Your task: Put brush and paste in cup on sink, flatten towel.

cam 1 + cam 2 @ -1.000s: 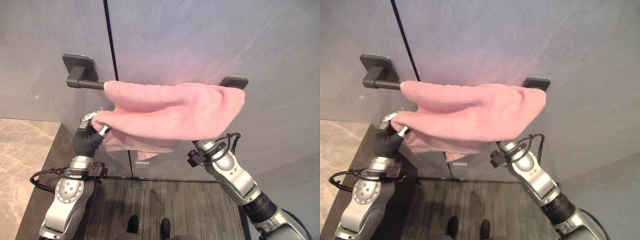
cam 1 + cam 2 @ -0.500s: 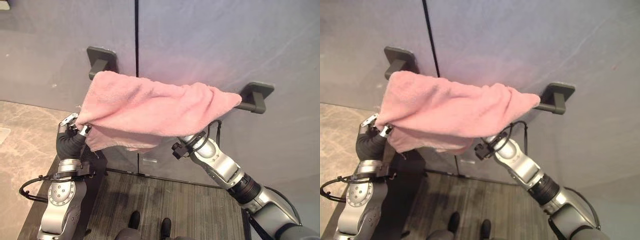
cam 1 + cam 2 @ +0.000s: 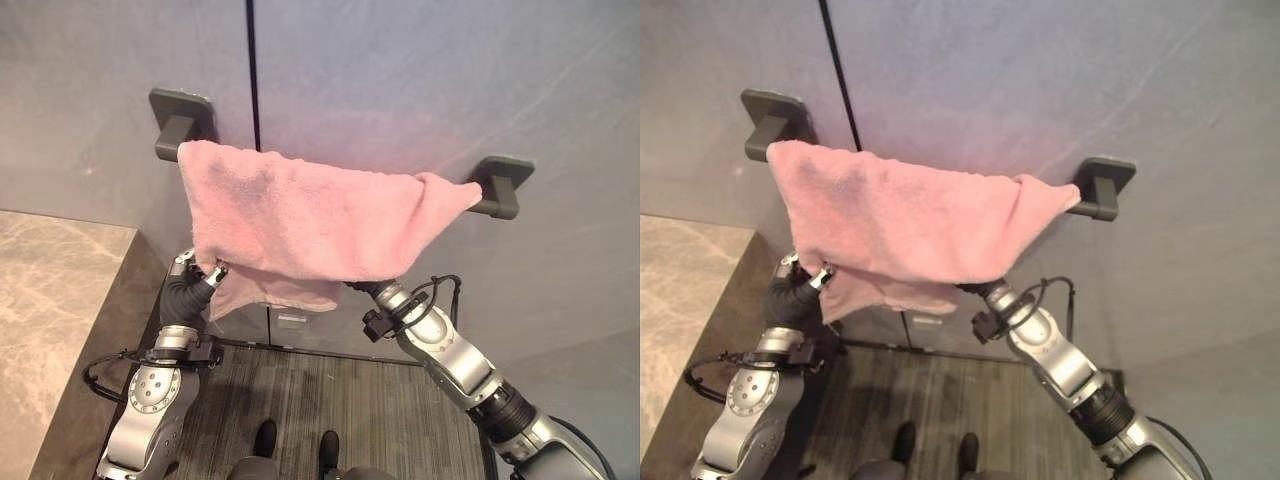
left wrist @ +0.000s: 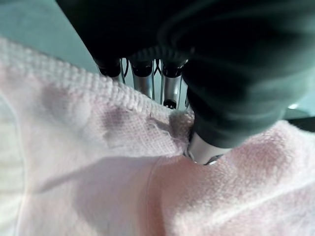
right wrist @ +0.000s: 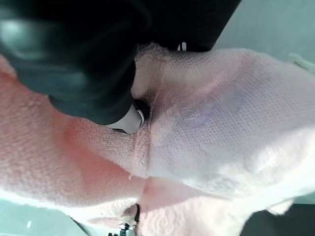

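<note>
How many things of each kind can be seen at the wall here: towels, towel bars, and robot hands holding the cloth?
Pink terry towel draped over the bar: 1
Dark wall-mounted towel bar with two brackets: 1
Robot hands gripping the towel's lower edge, left hand and right hand: 2
Total: 4

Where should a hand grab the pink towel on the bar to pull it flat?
Probably the towel is best taken by its lower hanging hem, near each bottom corner, coming up from below. It drapes over the bar with the hem bunched and uneven, so pinching the corners and drawing them down and apart should smooth it.
</note>
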### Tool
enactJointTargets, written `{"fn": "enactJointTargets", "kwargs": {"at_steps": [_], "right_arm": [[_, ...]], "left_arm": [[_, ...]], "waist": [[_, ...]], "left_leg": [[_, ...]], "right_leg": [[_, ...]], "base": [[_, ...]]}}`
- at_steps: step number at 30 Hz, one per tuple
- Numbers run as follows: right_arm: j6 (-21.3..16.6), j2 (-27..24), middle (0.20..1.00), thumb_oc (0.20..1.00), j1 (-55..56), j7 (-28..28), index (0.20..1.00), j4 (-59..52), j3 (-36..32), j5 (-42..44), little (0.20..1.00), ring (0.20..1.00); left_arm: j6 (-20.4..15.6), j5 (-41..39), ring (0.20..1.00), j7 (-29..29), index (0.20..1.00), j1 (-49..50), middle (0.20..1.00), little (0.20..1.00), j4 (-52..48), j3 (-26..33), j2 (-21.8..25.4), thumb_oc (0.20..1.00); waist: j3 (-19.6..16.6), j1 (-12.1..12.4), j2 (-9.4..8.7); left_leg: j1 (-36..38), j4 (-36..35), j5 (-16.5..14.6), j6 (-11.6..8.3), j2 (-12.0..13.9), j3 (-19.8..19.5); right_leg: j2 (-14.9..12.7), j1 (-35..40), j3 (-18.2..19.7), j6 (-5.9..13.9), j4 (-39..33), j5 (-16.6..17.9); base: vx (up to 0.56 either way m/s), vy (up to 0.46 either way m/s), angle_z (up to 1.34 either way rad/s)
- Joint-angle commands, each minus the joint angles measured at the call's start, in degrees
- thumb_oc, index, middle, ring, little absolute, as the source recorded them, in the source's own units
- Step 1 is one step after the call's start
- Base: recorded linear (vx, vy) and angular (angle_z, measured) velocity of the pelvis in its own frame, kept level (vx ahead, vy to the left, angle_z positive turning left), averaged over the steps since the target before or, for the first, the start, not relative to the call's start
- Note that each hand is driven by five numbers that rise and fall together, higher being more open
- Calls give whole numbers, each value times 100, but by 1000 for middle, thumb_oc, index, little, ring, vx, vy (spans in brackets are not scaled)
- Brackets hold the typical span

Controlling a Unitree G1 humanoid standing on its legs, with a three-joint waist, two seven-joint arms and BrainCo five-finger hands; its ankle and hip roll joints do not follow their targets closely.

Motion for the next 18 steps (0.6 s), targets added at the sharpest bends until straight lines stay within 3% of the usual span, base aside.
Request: {"fn": "enactJointTargets", "kwargs": {"at_steps": [1, 2, 3, 4, 11, 18], "right_arm": [[-239, 18, 420, 420, -136, 59, 420, -300, -161, -175, 420, 420], [-240, 53, 448, 448, -130, 63, 448, -224, -124, -156, 448, 448], [-234, 265, 570, 570, -203, 31, 570, 205, 67, -40, 570, 570], [-227, 377, 1000, 1000, -259, -22, 1000, 378, 147, -36, 1000, 1000], [-139, 456, 1000, 1000, -85, -203, 1000, 598, 93, -365, 1000, 1000], [-178, 250, 1000, 1000, 543, -268, 1000, 683, -433, -244, 1000, 1000]], "left_arm": [[-128, 1, 200, -204, 200, 54, 200, 200, 75, -128, 281, 200], [-154, 125, 200, -188, 200, 38, 200, 200, 66, -127, 313, 200], [-187, 122, 200, -142, 200, -5, 200, 200, 128, -186, 296, 200], [-208, 132, 200, -89, 200, -20, 200, 200, 178, -183, 279, 200], [-154, 476, 200, 194, 200, 29, 200, 200, 596, -104, 196, 200], [-67, 592, 200, 164, 200, 123, 200, 200, 1024, -65, 86, 200]], "waist": [[-362, -23, 88], [-375, -25, 112], [-386, 3, 157], [-387, 22, 181], [-420, 6, 244], [-495, -83, 278]], "left_leg": [[240, 8, -288, -85, 445, 361], [248, 8, -289, -87, 448, 368], [250, 8, -284, -94, 454, 361], [240, 8, -279, -100, 456, 353], [222, 8, -259, -107, 440, 309], [220, 8, -256, -107, 407, 245]], "right_leg": [[-471, 236, 70, 537, -6, -293], [-474, 236, 78, 540, -6, -303], [-470, 236, 70, 537, -6, -305], [-468, 238, 65, 530, -6, -313], [-478, 263, 2, 523, -6, -319], [-513, 343, -102, 530, -6, -320]], "base": [[4, -11, -13], [-3, -19, -14], [-5, -24, -12], [0, 0, 0], [-7, 1, 5], [-2, 3, 4]]}}
